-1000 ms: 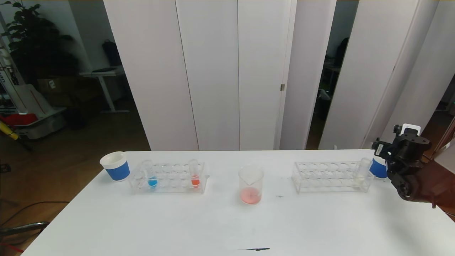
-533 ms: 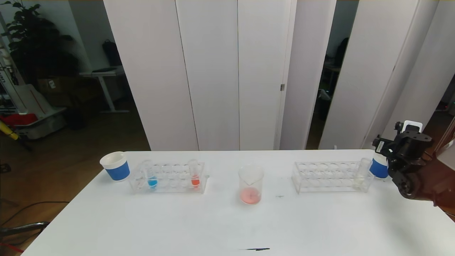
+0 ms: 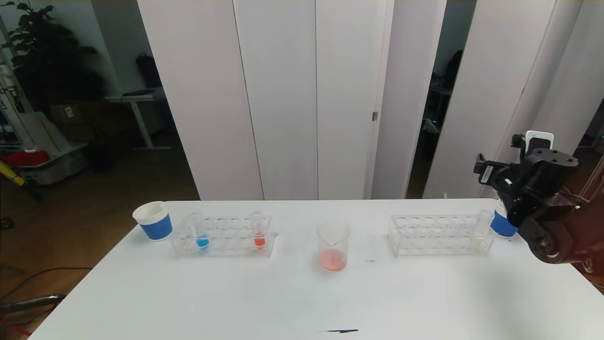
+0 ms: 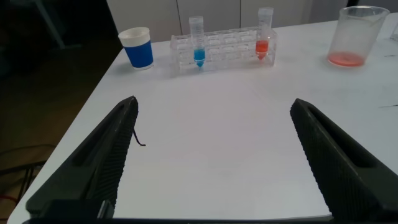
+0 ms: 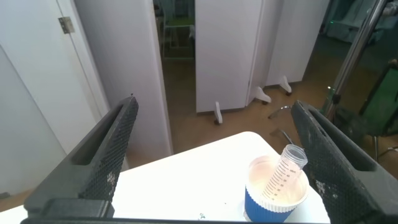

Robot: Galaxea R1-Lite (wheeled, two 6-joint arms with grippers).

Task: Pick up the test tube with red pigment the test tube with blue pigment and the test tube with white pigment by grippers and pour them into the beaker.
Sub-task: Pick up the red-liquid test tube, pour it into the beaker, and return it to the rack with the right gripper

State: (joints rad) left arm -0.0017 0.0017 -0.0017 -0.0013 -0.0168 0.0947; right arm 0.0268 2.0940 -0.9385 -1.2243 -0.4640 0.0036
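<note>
The head camera looks forward and down across the whole worktop (image 3: 302, 293) from above. The left wrist camera sits low over the worktop's near left part, facing the left tube rack, which both share. The right wrist camera faces the far right corner.

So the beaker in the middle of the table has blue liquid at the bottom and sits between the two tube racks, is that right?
Not quite. The liquid in the beaker is pinkish red, not blue, as the head view shows. It does sit between the left tube rack and the right tube rack.
</note>
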